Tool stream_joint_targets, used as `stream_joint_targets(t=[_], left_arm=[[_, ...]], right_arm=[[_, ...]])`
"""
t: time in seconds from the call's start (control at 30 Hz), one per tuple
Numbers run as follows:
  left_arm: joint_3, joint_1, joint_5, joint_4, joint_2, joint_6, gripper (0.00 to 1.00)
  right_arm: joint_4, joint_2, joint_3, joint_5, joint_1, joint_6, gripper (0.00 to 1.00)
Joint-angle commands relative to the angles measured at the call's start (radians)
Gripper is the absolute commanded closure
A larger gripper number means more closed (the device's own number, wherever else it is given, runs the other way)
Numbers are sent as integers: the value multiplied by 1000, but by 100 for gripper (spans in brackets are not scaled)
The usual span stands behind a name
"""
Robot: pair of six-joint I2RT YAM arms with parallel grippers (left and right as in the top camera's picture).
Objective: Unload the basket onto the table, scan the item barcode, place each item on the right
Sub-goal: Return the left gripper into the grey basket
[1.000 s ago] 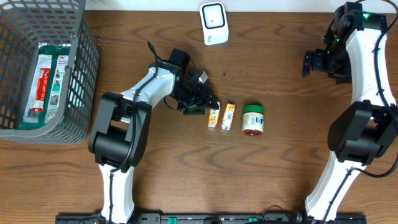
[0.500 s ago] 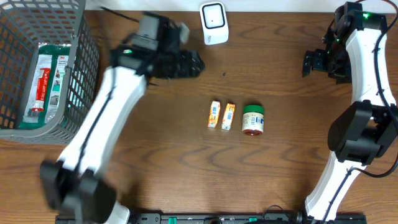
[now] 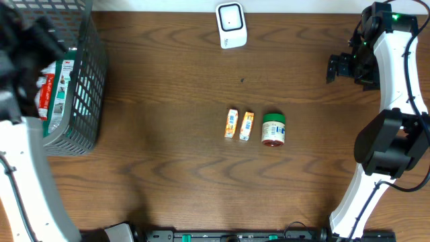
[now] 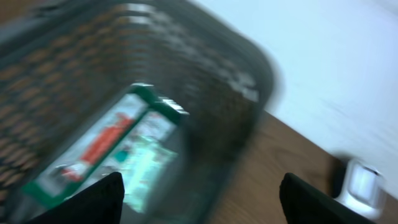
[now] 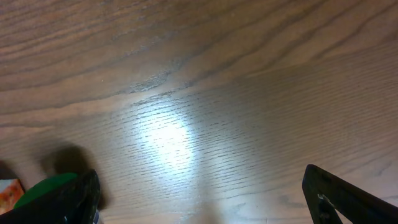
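At 10 o'clock, the left gripper hangs spread and empty over a grey plastic mesh basket; right gripper spread at 2 o'clock. Mid-table, 2 small orange boxes sit just beside each other: pinching 1 could knock its neighbour.

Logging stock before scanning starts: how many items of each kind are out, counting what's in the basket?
Small orange boxes: 2
Green-lidded jar: 1
Packet in the basket: 1
Total: 4
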Motion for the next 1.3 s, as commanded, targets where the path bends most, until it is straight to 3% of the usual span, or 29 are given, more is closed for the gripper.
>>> stream_joint_targets(t=[0.0,0.17,0.27,0.7,0.9,1.03,1.13,1.2,1.27], left_arm=[[2,106,-4,-7,79,27,15],[2,158,11,-19,213,121,7],[2,177,111,-10,328,216,6],[2,209,182,27,645,233,4],[2,209,301,35,747,319,4],[2,209,301,27,798,318,6],[2,209,321,21,802,316,24],[3,210,396,25,789,314,43],[3,211,412,25,777,315,53]], right_arm=[[0,2,11,6,-1,-6,1],[0,2,11,6,-1,-6,1],[0,2,11,6,-1,-6,1],[0,2,11,6,-1,-6,1],[0,2,11,6,0,-6,1],[0,2,11,6,-1,-6,1],[0,2,11,6,-1,-6,1],[0,2,11,6,0,-6,1],[0,2,11,6,0,-6,1]])
